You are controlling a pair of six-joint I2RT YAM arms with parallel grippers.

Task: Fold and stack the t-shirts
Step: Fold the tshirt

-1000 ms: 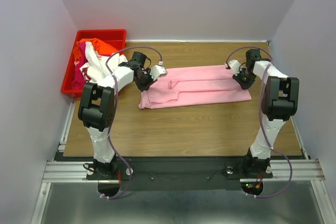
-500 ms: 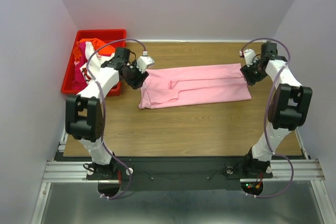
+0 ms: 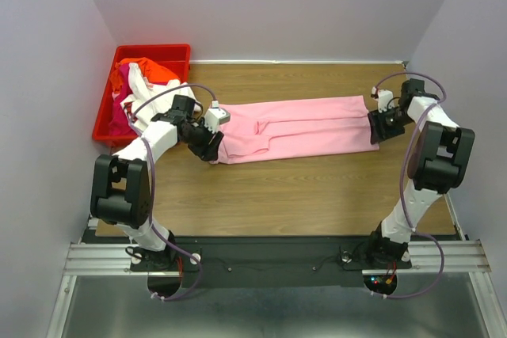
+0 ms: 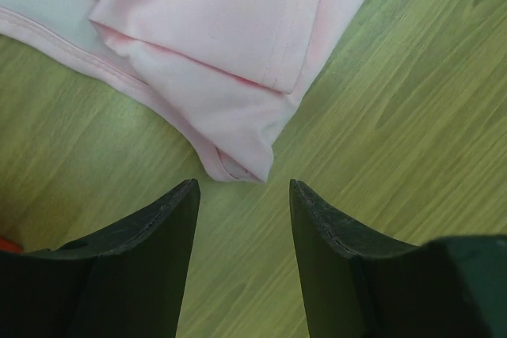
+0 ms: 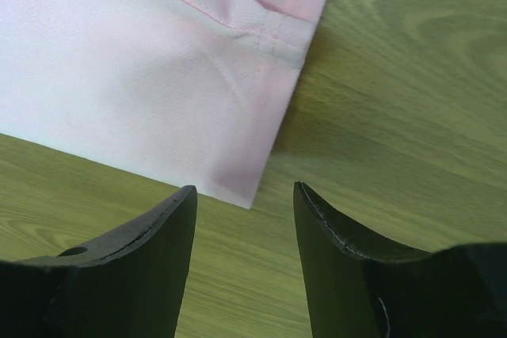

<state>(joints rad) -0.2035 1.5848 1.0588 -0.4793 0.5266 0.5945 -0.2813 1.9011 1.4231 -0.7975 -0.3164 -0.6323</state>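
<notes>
A light pink t-shirt [image 3: 301, 128], folded into a long band, lies across the far middle of the wooden table. My left gripper [image 3: 207, 148] is open and empty just off the band's near left corner [image 4: 242, 165], which sits between and ahead of its fingers [image 4: 154, 235]. My right gripper [image 3: 377, 134] is open and empty just off the near right corner [image 5: 245, 187]. Other t-shirts, white [image 3: 144, 93], orange-red [image 3: 158, 71] and magenta [image 3: 119, 116], lie crumpled in the bin.
A rigid red plastic bin [image 3: 176, 51] stands at the far left, on the table's corner. Grey walls close in on the left, back and right. The arm bases and a metal rail [image 3: 269, 257] sit at the near edge.
Both arms swung toward me along the shirt's short ends. The left gripper went from the middle of the left end to the near left corner, the right from the middle of the right end to the near right. The shirt stayed put.
</notes>
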